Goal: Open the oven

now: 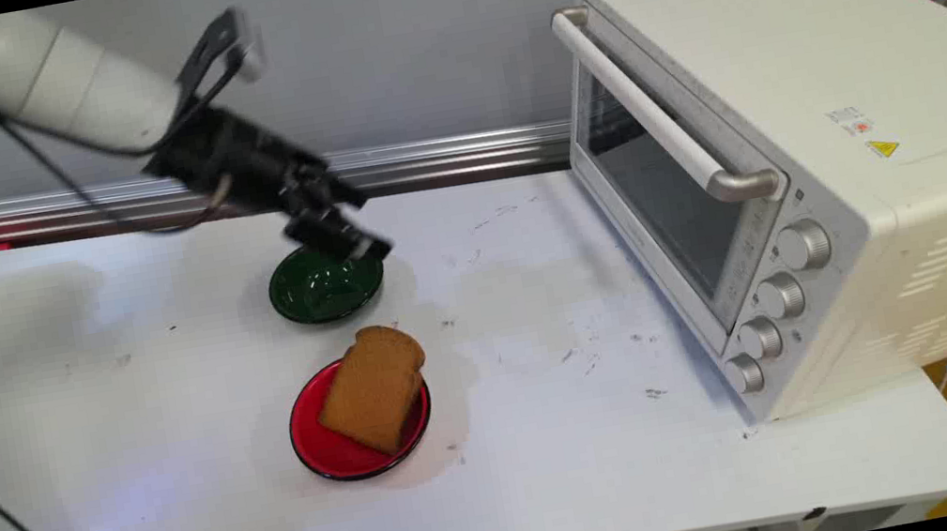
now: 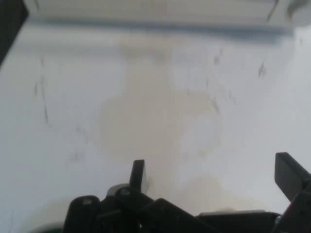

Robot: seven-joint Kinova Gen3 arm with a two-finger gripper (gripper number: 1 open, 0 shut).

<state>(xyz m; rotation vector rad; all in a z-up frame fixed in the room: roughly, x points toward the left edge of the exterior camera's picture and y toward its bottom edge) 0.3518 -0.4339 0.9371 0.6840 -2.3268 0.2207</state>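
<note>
The white counter [image 1: 564, 479] is carrying everything here, and faint scuffs and a pale stain are showing on it in my hand view. The biggest thing on it is the cream toaster oven [image 1: 798, 157], which is sitting at three o'clock with its glass door shut, its long handle running across the door's top and four knobs lining up down its near corner.

Next in size is the red plate [image 1: 333, 449], lying near the middle of the counter toward six o'clock. It is holding one slice of brown bread [image 1: 375, 390], which is leaning across it with its rounded top overhanging the rim at one o'clock.

Just beyond the plate, at twelve o'clock from it and apart from it, the dark green bowl [image 1: 326, 291] is sitting; I am seeing nothing inside it but glossy reflections.

My pincer [image 1: 351, 242] is hovering over the bowl's far rim at one o'clock. Its two fingers [image 2: 138, 174] are standing wide apart, with only bare counter showing between them, so I am gripping nothing.
</note>
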